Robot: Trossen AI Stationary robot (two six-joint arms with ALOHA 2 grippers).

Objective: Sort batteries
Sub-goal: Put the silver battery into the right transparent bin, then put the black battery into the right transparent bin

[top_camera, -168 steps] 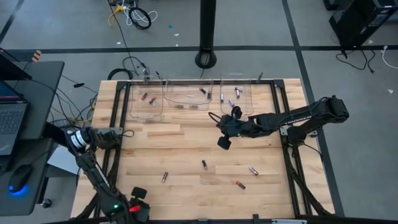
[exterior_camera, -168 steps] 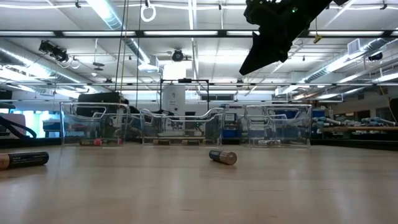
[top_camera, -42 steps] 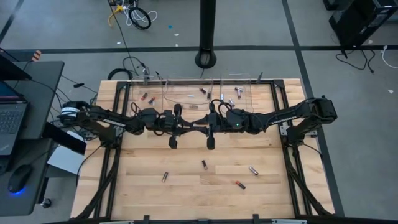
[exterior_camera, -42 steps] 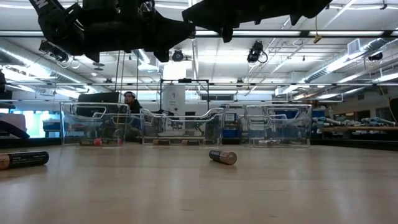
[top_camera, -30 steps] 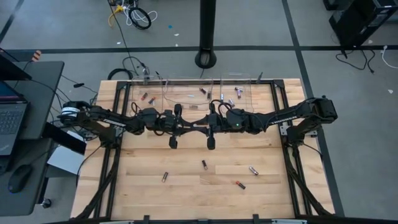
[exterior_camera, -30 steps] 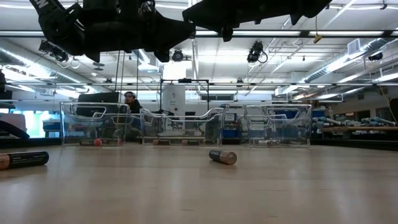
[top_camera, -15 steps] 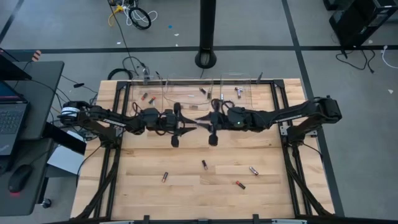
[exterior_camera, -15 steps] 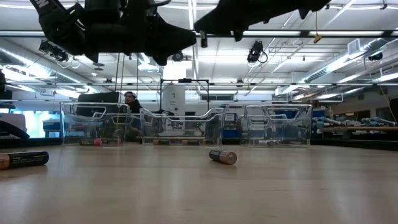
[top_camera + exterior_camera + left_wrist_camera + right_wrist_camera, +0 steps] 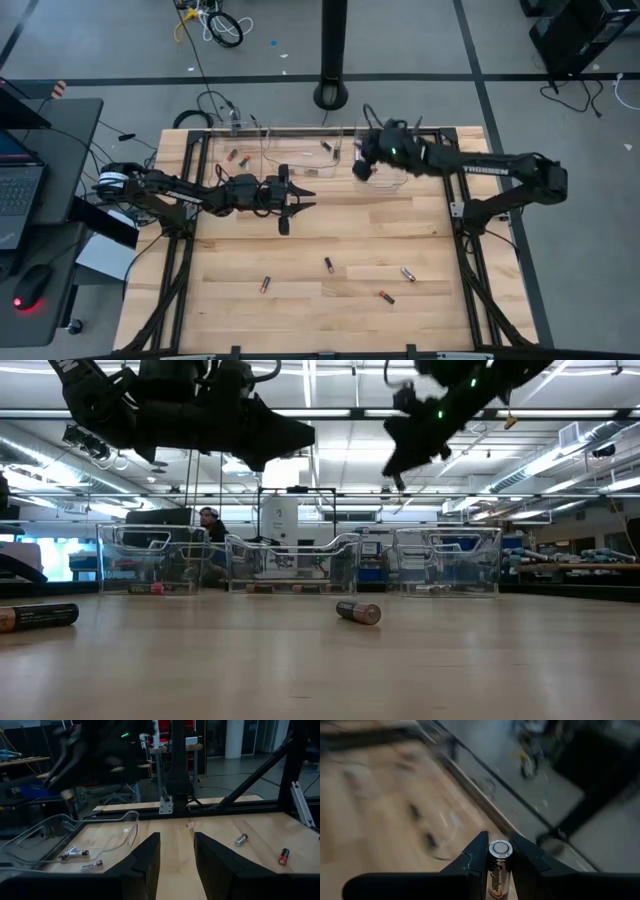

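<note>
Right gripper (image 9: 499,856) pinching 1 battery (image 9: 499,865) above right-hand bin (image 9: 385,172); left gripper (image 9: 176,851) spread, empty, beside middle bin (image 9: 290,160).
Risk: thin grip, fast swing; battery could slip or miss the bin.

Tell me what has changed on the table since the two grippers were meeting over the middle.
The right gripper has pulled away from the left gripper toward the right-hand clear bin, shut on a battery. The left gripper let go; its fingers now stand apart and empty, near where they met. The four loose batteries on the near table and the bins' contents have not moved.
</note>
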